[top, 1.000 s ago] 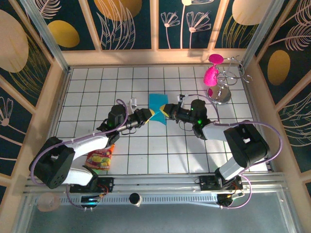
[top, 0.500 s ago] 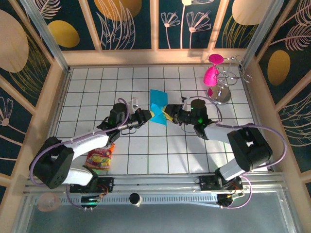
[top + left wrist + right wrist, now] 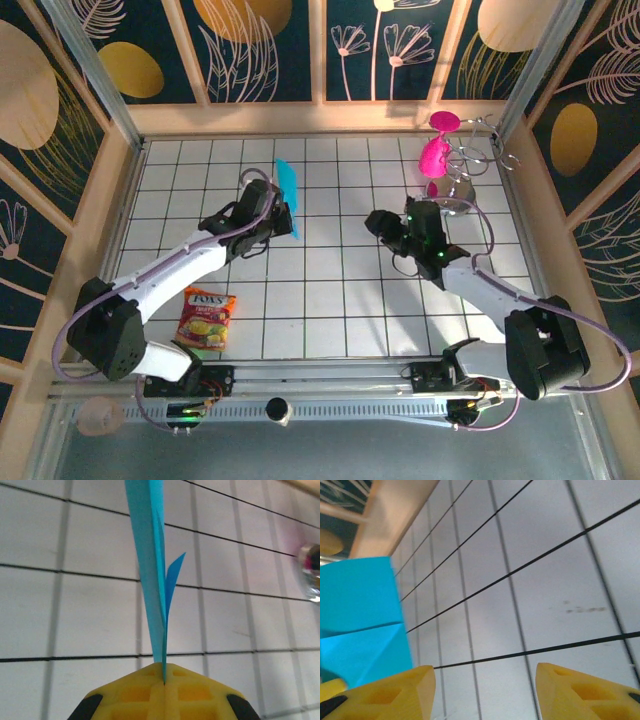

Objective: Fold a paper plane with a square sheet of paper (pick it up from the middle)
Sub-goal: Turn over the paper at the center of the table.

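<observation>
Pinching the folded blue paper [image 3: 288, 186] upright in the clenched left tool [image 3: 164, 677], well apart from the released right tool [image 3: 485, 685], edge-on from the left wrist yet broad-faced from the right wrist.

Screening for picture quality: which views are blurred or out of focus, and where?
Top external: sharp, evenly lit, folded blue paper crisp in the left hand. Left wrist: paper edge sharp near the hand, chrome stand at the right margin defocused. Right wrist: soft throughout, table grid smeared, paper's edges fuzzy.
</observation>
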Tool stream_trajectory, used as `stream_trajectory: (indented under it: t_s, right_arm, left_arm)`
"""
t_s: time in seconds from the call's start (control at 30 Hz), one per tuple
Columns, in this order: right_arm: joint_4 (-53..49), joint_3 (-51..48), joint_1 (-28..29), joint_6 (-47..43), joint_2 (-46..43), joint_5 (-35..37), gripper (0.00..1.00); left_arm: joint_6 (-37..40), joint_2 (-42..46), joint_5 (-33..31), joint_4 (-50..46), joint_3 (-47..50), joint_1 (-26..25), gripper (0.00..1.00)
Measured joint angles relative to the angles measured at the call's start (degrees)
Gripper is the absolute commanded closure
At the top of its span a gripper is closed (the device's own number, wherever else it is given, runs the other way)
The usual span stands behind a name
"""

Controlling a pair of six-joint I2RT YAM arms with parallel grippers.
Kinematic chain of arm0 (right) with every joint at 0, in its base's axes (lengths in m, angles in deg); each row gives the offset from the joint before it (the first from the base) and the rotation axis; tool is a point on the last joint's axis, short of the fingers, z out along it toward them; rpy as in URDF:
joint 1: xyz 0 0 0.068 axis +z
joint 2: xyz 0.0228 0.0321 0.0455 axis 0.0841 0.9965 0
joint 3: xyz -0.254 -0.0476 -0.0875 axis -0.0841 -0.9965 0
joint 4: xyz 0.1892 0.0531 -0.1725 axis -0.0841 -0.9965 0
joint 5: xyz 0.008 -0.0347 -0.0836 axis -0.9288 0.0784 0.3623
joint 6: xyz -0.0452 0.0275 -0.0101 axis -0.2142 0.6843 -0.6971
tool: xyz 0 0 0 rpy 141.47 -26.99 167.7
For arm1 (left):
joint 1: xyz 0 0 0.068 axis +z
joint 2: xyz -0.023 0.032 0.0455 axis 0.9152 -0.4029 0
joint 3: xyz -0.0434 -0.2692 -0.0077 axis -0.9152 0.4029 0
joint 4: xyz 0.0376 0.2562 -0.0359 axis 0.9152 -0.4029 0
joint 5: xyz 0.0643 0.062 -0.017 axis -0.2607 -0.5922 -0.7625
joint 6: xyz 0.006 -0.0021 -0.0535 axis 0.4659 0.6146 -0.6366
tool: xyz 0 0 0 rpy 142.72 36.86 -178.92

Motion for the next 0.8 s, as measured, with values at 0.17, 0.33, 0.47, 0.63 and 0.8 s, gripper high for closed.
stream_trajectory:
  t_s: [0.17,0.33,0.47,0.63,0.8]
  right_arm:
    - [-4.24,-0.07,-1.6,0.26,-0.35,4.2,0.45]
    - [-6.38,-1.2,-3.89,1.55,-2.16,6.32,0.45]
    - [-7.19,-2.51,-5.16,2.34,-3.78,7.28,0.45]
    - [-8.61,-4.02,-6.38,3.26,-5.49,8.2,0.45]
    - [-8.85,-4.13,-6.6,2.62,-5.66,7.32,0.43]
  left_arm:
    - [2.91,-7.87,-14.88,-12.17,-9.25,-4.44,0.94]
    - [3.13,-19.93,-24.44,-20.2,-16.48,-9.14,0.93]
    - [3.13,-27.52,-25.59,-21.88,-18.8,-11.65,0.91]
    - [2.73,-29.92,-18.27,-18.01,-17.99,-12.66,0.7]
    - [1.64,-29.83,-7.67,-10.23,-15.85,-12.63,0.5]
